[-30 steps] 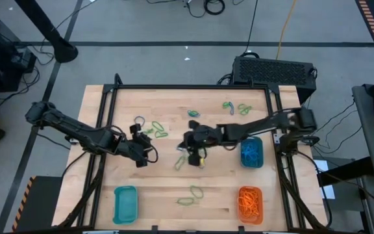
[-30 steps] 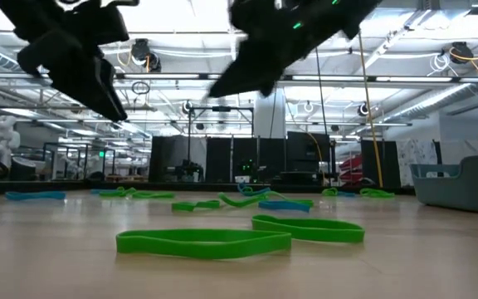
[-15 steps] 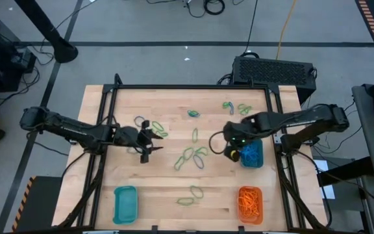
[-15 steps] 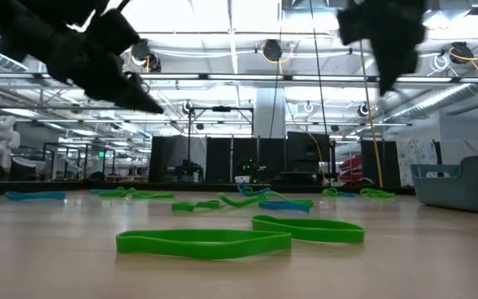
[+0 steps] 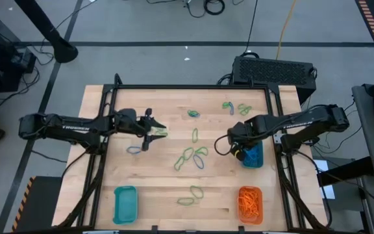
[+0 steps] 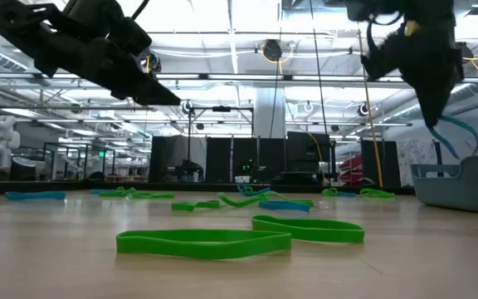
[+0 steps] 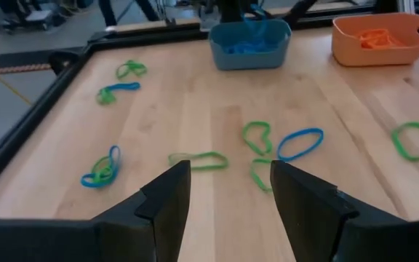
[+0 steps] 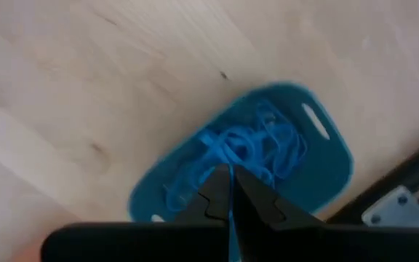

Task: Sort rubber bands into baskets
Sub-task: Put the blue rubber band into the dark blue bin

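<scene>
Blue plastic marked the basket [image 5: 252, 154] at the right of the high view, already holding a tangle of blue rubber bands [image 8: 242, 149]. The right gripper [image 5: 238, 150] hung directly over its left end, fingers pressed together on a blue band [image 6: 452, 134] that dangled from the tips in the low view, its long axis roughly vertical. To finish this step well, the gripper probably needed to sit squarely above the basket's middle before letting go, low enough that the springy loop would not bounce over the low wall. The orange basket [image 5: 250, 202] sat at the lower right of the high view, filled with orange bands, and a second teal basket [image 5: 125, 203] sat at the lower left; whether anything lay in it could not be told. The left gripper [image 5: 153, 129] was left of centre, fingers spread apart and holding nothing, pointing toward the green bands [image 5: 191, 156] scattered mid-table. Its wrist view showed one flattened green loop [image 7: 198, 160] just ahead of the fingers, its long axis lying across their line. More green and blue loops lay near the top of the table [image 5: 141, 172].
</scene>
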Robot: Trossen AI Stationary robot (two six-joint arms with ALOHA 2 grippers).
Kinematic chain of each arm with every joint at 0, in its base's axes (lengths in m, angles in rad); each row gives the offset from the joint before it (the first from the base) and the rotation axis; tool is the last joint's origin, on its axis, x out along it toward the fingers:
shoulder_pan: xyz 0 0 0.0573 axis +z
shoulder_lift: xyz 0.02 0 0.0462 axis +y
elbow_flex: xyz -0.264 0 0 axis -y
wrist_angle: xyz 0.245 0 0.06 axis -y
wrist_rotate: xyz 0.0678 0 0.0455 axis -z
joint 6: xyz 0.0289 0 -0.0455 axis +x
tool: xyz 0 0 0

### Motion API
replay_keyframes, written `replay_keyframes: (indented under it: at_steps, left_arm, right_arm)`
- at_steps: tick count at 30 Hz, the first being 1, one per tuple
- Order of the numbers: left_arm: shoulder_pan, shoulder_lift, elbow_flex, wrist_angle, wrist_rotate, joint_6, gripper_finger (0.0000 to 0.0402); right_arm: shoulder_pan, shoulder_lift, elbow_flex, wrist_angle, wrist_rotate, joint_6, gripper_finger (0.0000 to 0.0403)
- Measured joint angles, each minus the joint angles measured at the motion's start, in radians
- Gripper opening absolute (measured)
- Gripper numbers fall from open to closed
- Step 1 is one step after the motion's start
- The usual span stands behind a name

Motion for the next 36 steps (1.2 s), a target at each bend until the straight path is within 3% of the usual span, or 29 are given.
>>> replay_keyframes:
  at_steps: [10,26,36]
  left_arm:
    - [0.020,0.000,0.000,0.014,0.083,0.048,0.0199]
    - [0.017,0.000,0.000,0.048,0.156,0.020,0.0199]
    - [0.017,0.000,0.001,0.047,0.156,0.020,0.0199]
  right_arm:
    - [-0.006,0.000,-0.118,0.036,-0.001,0.086,0.0011]
    - [-0.007,0.000,-0.120,-0.074,-0.002,0.175,0.0142]
    - [-0.033,0.000,-0.120,-0.145,-0.047,0.217,0.0144]
